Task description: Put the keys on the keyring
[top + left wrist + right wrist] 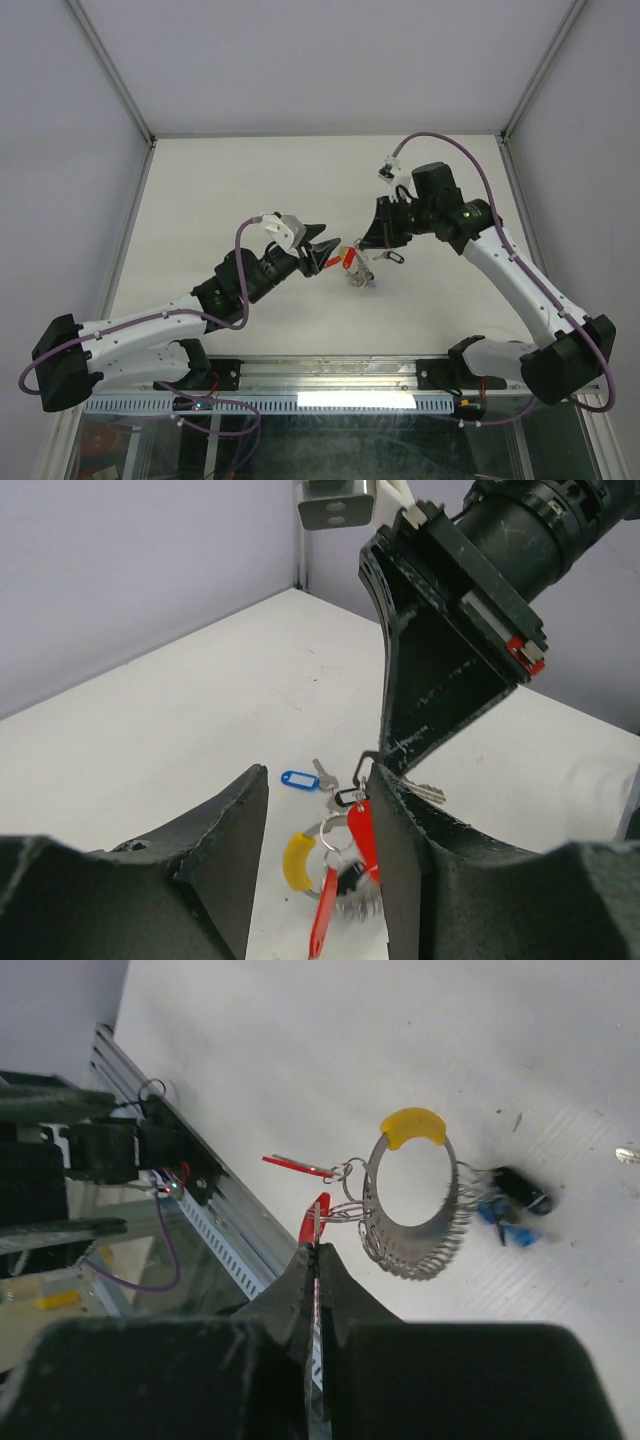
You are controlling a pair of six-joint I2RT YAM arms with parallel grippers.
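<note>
Right tool is pinched tight on a red-tagged key, keyring hanging off it over the bench. Left tool sits partway open, empty, right beside it.

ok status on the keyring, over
Left end effector open, facing the keyring. Right end effector shut on a red-tagged key, keyring hanging off it. Nothing in the way.

Right fingers tight on a red-tagged key beside the keyring
</note>
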